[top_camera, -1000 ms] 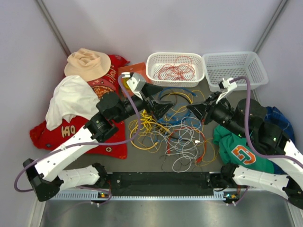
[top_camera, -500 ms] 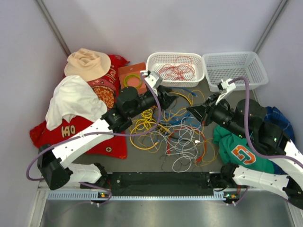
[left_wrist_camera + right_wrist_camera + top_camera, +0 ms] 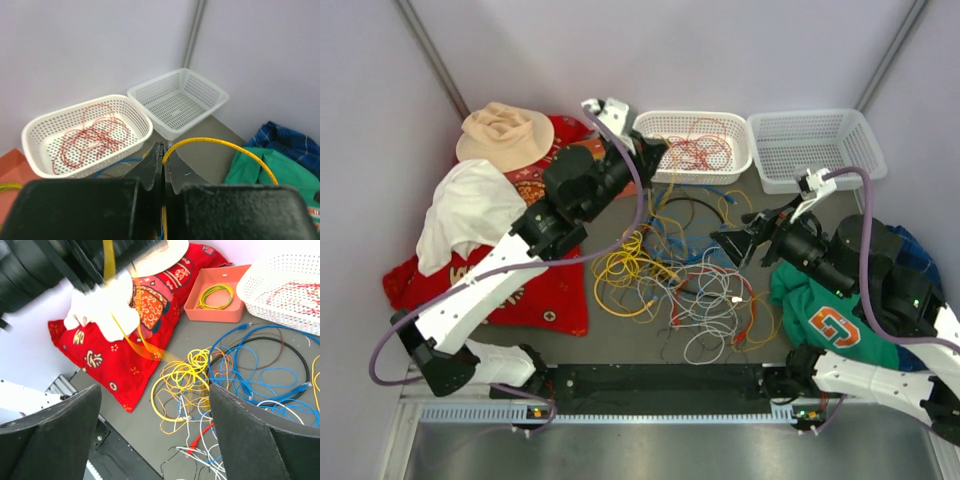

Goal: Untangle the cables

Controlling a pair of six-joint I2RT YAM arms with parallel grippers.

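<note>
Grey tabletop [image 3: 620,340] between pale walls. Just pinched the left end effector [image 3: 163,149] shut on a thin yellow cable [image 3: 220,141] and hoisted it off the multicoloured cable tangle [image 3: 690,290] mid-tabletop. Popped the right end effector [image 3: 728,247] wide open, holding nothing. Probably frees one strand.

- The cables [image 3: 685,275] lie in a loose tangle on the table [image 3: 620,338]. Yellow loops sit to the left, blue and black strands toward the far side, white and red-orange ones nearer.
- The left gripper [image 3: 656,153] hangs at the near-left corner of the left basket [image 3: 740,168], which holds red wires.
- A yellow cable [image 3: 658,205] seems to run from its pinched tips down to the pile, though the grip itself is hard to make out.
- The right gripper [image 3: 727,243] hovers over the tangle's right edge, jaws spread apart.
</note>
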